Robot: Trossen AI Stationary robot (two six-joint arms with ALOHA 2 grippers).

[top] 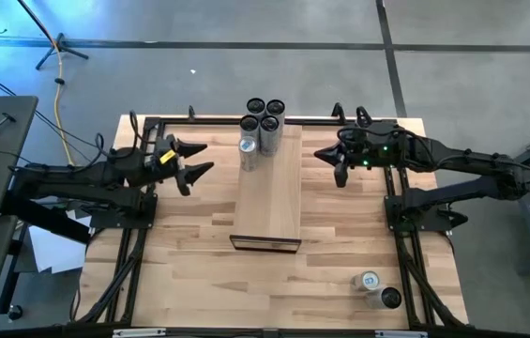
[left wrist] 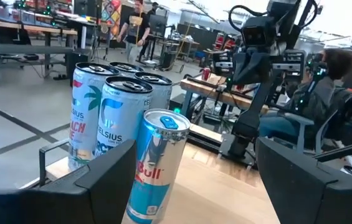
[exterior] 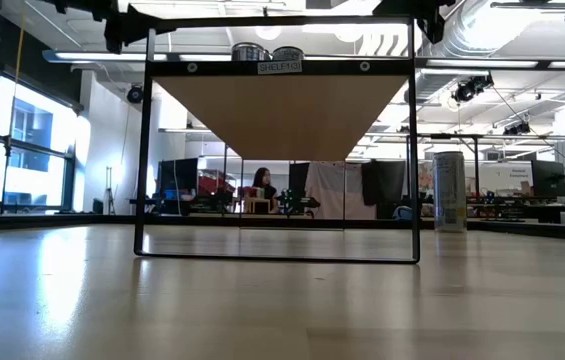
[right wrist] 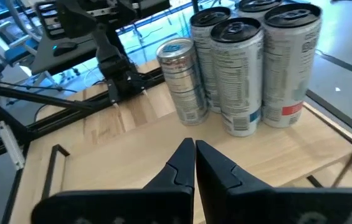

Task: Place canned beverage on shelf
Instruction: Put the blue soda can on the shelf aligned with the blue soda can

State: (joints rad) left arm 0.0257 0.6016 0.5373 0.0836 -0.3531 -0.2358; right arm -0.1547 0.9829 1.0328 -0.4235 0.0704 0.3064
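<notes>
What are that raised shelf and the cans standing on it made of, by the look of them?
The shelf looks like pale, smooth wood: faint grain shows, and its frame seems to be thin black metal rod. The cans look like thin aluminium with a shiny printed skin and mostly black tops with pull tabs. The Red Bull can shows the same glossy metal sheen.

shelf (top: 269,202), five cans (top: 262,125), table (top: 199,253)
</notes>
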